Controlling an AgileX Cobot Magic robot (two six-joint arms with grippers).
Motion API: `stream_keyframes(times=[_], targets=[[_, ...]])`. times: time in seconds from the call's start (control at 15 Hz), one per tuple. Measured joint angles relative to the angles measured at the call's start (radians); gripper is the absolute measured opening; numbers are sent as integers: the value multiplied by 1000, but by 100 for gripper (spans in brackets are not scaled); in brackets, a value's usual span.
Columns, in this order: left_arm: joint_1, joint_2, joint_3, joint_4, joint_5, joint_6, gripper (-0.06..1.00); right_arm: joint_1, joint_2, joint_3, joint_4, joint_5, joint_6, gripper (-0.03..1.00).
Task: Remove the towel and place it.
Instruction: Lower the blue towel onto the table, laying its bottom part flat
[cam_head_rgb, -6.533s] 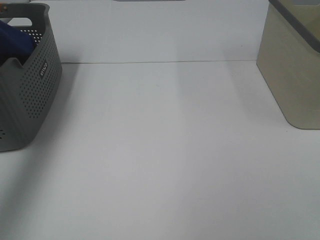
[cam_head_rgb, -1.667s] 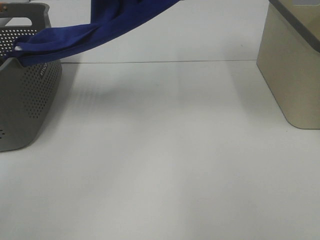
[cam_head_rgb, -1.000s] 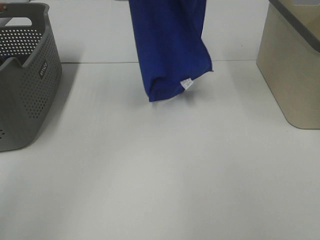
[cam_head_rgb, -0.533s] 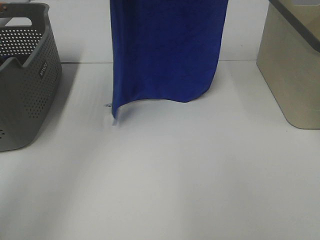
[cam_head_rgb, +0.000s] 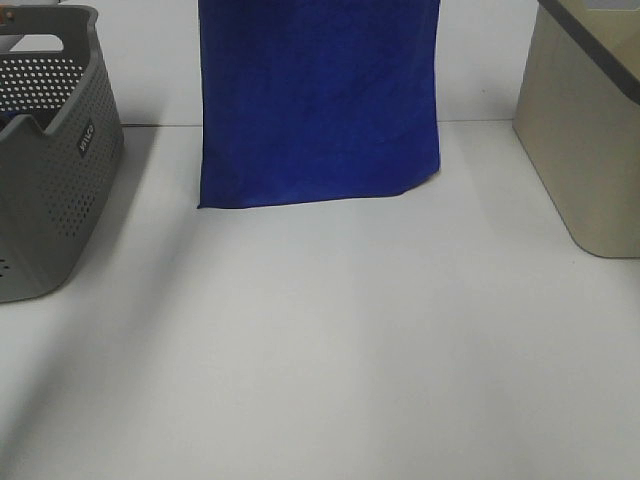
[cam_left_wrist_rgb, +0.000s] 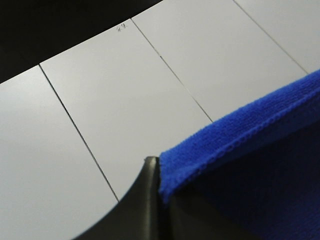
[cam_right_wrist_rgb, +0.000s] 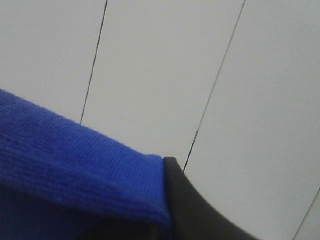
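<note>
Towel (cam_head_rgb: 318, 100) hangs spread flat above the counter's (cam_head_rgb: 330, 350) far middle.
Left pincer (cam_left_wrist_rgb: 160, 192) and right pincer (cam_right_wrist_rgb: 167, 220), both outside the high view, each clamp its hem; grey basket's (cam_head_rgb: 50, 190) label is unreadable.

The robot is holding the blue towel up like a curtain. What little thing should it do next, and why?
The left claw and right claw are each shut on the upper edge of the towel, which hangs spread out, clear of the grey basket. So probably lower both together, laying it flat on the table.
</note>
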Motion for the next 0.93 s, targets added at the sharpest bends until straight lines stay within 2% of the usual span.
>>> stream_keyframes(times=[0.2, 0.33, 0.73, 0.93], targets=[[14, 220, -413, 6, 155, -1, 0, 1, 119, -181, 11, -9, -1, 2], [19, 290, -562, 7, 219, -2, 0, 6, 147, -222, 37, -7, -1, 2], [19, 295, -586, 14, 235, -4, 0, 7, 149, -229, 45, 6, -1, 2], [19, 290, -586, 54, 230, -4, 0, 8, 149, -229, 46, -68, -1, 2]])
